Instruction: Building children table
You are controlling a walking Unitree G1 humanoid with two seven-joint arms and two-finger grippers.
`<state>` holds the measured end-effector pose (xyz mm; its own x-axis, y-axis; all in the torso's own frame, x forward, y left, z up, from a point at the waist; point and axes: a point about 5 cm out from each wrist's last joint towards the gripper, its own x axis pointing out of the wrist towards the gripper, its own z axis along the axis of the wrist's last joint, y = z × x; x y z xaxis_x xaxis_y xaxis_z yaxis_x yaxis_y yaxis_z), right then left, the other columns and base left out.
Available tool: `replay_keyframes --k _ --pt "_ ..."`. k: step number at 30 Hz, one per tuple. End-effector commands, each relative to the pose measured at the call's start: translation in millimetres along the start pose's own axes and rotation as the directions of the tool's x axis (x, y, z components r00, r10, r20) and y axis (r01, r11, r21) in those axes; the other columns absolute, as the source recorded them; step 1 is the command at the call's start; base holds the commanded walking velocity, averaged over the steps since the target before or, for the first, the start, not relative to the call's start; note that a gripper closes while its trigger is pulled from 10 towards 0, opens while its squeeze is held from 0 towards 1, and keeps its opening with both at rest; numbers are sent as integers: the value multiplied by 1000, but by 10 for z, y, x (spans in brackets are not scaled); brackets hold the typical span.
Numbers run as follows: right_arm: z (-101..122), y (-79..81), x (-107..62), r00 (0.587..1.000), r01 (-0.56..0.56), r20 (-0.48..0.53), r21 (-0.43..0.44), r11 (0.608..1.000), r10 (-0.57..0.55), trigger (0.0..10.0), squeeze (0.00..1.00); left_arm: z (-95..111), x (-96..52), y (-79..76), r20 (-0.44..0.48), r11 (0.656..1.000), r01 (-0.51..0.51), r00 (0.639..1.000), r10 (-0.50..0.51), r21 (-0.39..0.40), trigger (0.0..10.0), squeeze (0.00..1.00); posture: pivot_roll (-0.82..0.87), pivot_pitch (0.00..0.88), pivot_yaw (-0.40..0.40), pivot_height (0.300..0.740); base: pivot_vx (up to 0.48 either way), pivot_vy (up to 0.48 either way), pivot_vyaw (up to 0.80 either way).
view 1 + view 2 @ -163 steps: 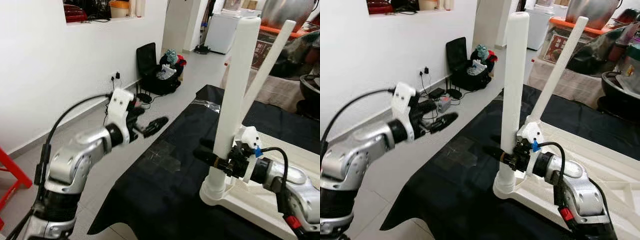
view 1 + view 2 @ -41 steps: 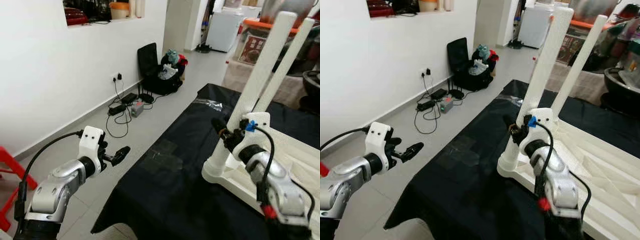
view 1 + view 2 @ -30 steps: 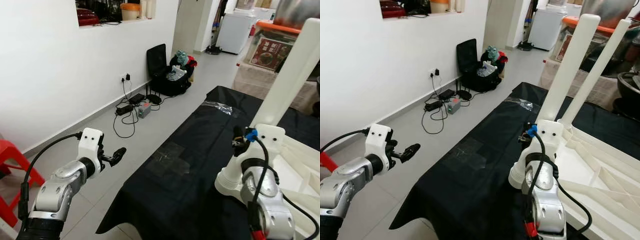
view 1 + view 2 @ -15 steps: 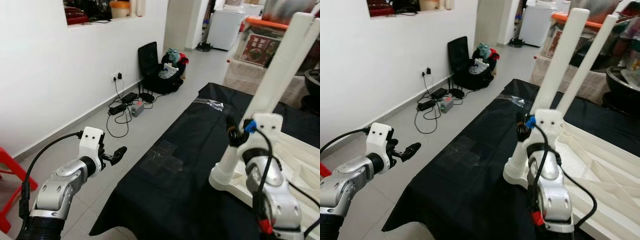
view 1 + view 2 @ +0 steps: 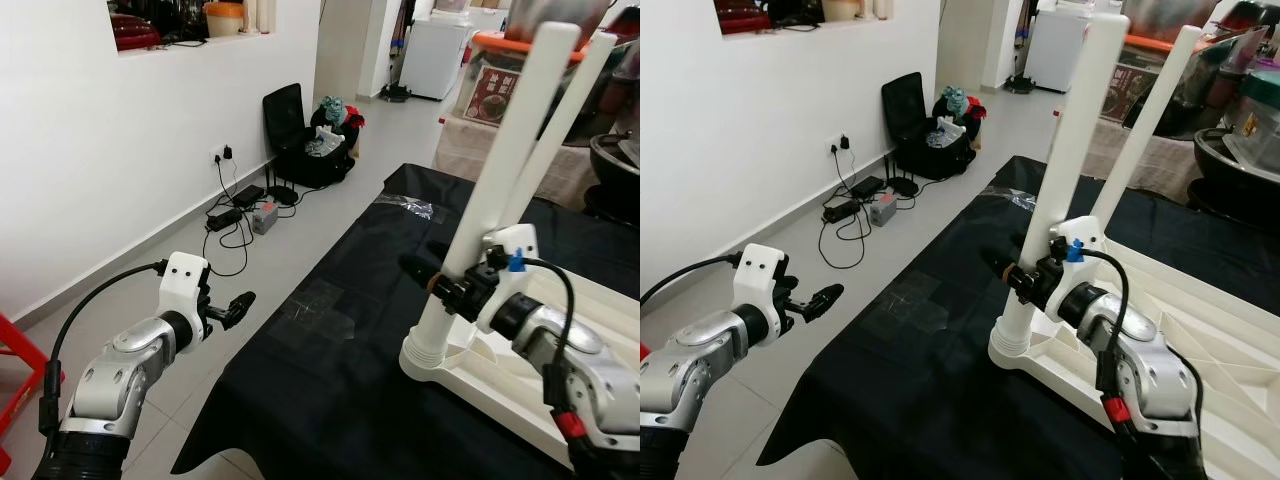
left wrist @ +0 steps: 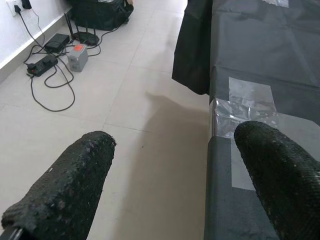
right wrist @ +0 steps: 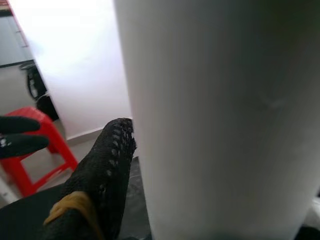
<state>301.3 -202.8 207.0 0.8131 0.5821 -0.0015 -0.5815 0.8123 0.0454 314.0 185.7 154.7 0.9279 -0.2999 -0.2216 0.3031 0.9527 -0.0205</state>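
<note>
A white children's table (image 5: 520, 400) lies upside down on a black cloth (image 5: 330, 390). Its near white leg (image 5: 500, 170) stands up, leaning slightly, from the corner socket (image 5: 432, 355). A second white leg (image 5: 565, 110) rises behind it. My right gripper (image 5: 438, 280) reaches in from the right and is shut on the near leg low down. In the right wrist view one black finger (image 7: 100, 175) lies against the leg (image 7: 225, 125). My left gripper (image 5: 238, 302) hangs open over the floor, left of the cloth, fingers (image 6: 75, 185) spread with nothing between.
A white wall runs along the left. Cables and a power strip (image 5: 245, 205) lie on the tiled floor by a black bag (image 5: 300, 150). A red stool (image 5: 12, 370) stands at the far left. Clear tape (image 5: 320, 300) marks the cloth. A covered table (image 5: 490, 140) stands behind.
The head view has shifted. My right forearm has dropped from upright to level, and its gripper now grasps the near leg from the side. The left arm stays put.
</note>
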Motion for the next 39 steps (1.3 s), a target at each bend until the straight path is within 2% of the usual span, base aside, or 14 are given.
replay_keyframes --k 1,3,11,13,15,16,18,19,27,28,30,32,33,39 --pt "25 113 103 994 -110 15 10 994 110 2510 0 12 -1 12 -1 1000 -2 1000 2 13 10000 0 126 0 -113 740 0 0 0" --pt "30 76 140 996 -88 25 10 996 87 0 0 11 -6 13 -2 1000 -4 1000 4 15 10000 0 129 0 -116 740 0 0 0" --pt "64 -74 149 986 159 63 -32 987 -156 0 0 9 -21 23 0 1000 -3 1000 3 18 10000 0 115 0 -110 740 0 0 0" --pt "-68 -306 13 814 575 -11 -132 807 -581 0 0 -2 -8 7 -1 1000 -1 1000 1 15 10000 0 103 0 -106 740 0 0 0" --pt "-68 -306 13 814 575 -11 -132 807 -581 0 0 -2 -8 7 -1 1000 -1 1000 1 15 10000 0 103 0 -106 740 0 0 0" --pt "-125 -362 -77 713 685 -21 -188 704 -700 0 0 -3 -1 -3 -1 1000 0 1000 0 11 10000 0 103 0 -106 740 0 0 0" --pt "-125 -362 -77 713 685 -21 -188 704 -700 0 0 -3 -1 -3 -1 1000 0 1000 0 11 10000 0 103 0 -106 740 0 0 0" --pt "-217 -331 -161 632 753 -31 -209 624 -774 0 0 -4 12 -17 0 1000 -1 1000 1 7 10000 0 102 0 -100 740 0 0 0" --pt "-454 -65 -123 644 732 -94 -215 647 -759 431 0 -23 34 -13 -11 1000 -14 1000 14 1 10000 0 98 0 -100 740 0 0 0" --pt "-447 -61 -117 639 737 -88 -213 641 -764 10000 0 -24 34 -13 -12 1000 -14 1000 14 0 10000 0 99 0 -100 740 0 0 0" --pt "-386 -42 -89 645 743 -52 -187 642 -762 10000 0 -29 33 -22 -11 1000 -12 1000 12 -3 10000 0 99 0 -100 740 0 0 0" --pt "-288 -10 -30 683 721 -17 -140 678 -730 10000 1000 -40 29 -30 -14 1000 -7 1000 7 -7 10000 0 101 0 -100 740 0 0 0" --pt "-99 51 83 797 604 60 -87 792 -601 10000 0 -50 25 -35 -17 1000 2 1000 -2 -10 10000 0 99 0 -99 740 0 0 0" --pt "181 189 196 972 189 151 -55 980 -179 10000 0 -40 35 -36 -16 1000 16 1000 -16 -1 10000 0 105 0 -98 740 0 0 0"
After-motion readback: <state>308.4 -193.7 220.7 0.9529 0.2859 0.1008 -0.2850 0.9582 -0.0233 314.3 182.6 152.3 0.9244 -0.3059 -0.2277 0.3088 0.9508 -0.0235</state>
